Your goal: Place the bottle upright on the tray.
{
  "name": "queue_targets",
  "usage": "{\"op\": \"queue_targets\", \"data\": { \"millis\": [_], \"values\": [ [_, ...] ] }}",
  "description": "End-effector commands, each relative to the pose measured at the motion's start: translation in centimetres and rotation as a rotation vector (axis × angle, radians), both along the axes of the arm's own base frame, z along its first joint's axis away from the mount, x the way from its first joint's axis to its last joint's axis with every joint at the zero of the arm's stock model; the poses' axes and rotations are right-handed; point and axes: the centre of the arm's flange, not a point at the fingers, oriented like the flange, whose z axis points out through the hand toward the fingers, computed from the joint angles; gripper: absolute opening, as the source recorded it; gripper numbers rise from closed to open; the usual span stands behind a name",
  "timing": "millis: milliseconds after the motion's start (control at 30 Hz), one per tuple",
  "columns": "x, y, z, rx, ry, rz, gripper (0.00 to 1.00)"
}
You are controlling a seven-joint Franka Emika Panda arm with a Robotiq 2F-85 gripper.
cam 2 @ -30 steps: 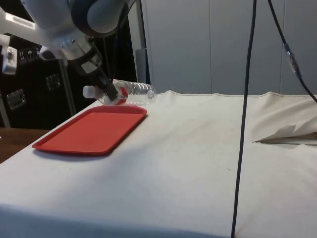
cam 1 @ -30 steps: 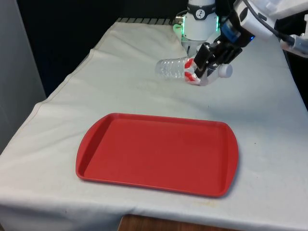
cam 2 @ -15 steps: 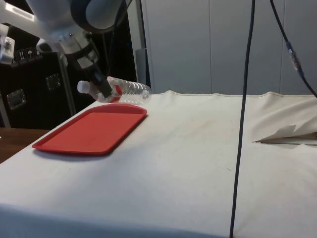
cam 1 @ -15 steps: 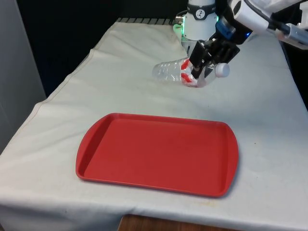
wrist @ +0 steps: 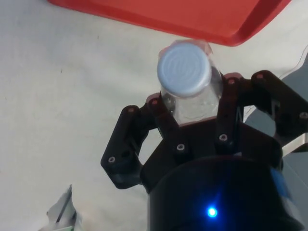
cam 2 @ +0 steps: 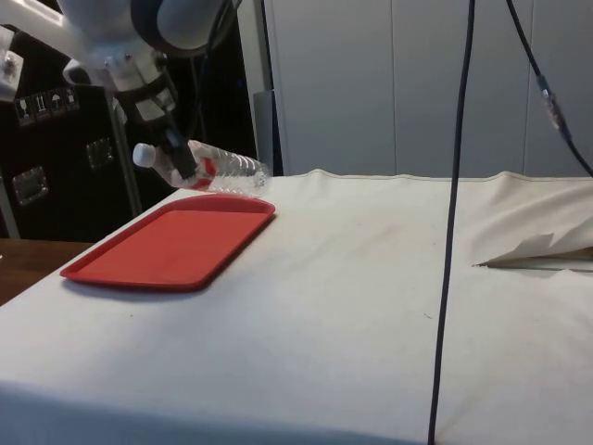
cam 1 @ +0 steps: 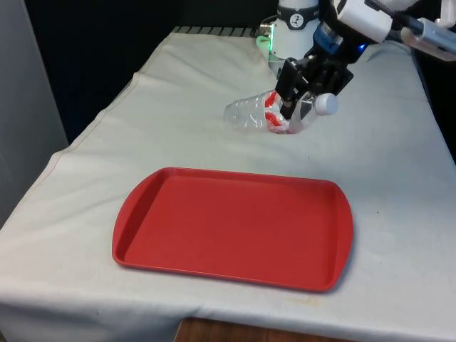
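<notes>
A clear plastic bottle (cam 1: 253,112) with a red label and a white cap (cam 1: 325,104) hangs tilted in the air beyond the far edge of the red tray (cam 1: 235,226). My gripper (cam 1: 291,110) is shut on the bottle near its neck. The cap end points up toward the front view's right, the base down toward the left. From the side, the bottle (cam 2: 222,171) hangs above the tray's (cam 2: 171,246) far end, held by the gripper (cam 2: 178,163). The wrist view looks down on the cap (wrist: 184,70), with both fingers (wrist: 156,111) clamped on the neck and the tray's corner (wrist: 192,21) beyond.
The tray lies flat on the white cloth (cam 1: 399,171) in the middle of the table. A black cable (cam 2: 454,213) hangs down in the side view's foreground. The cloth is rumpled (cam 2: 542,250) at the side view's right.
The gripper has lifted the bottle a little and tilted it further, raising the cap end and dropping the base. The tray has not moved.
</notes>
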Motion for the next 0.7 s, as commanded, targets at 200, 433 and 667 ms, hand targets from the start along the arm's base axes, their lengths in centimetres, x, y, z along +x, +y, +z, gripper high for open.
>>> {"op": "queue_targets", "data": {
  "millis": [200,433,667],
  "values": [
    [0.7,-0.8,0.5,0.04,-0.05,-0.015,0.14],
    [1.1,-1.4,0.7,0.064,-0.084,-0.028,0.14],
    [1.5,-1.8,0.7,0.073,-0.105,-0.036,0.14]
  ]
}}
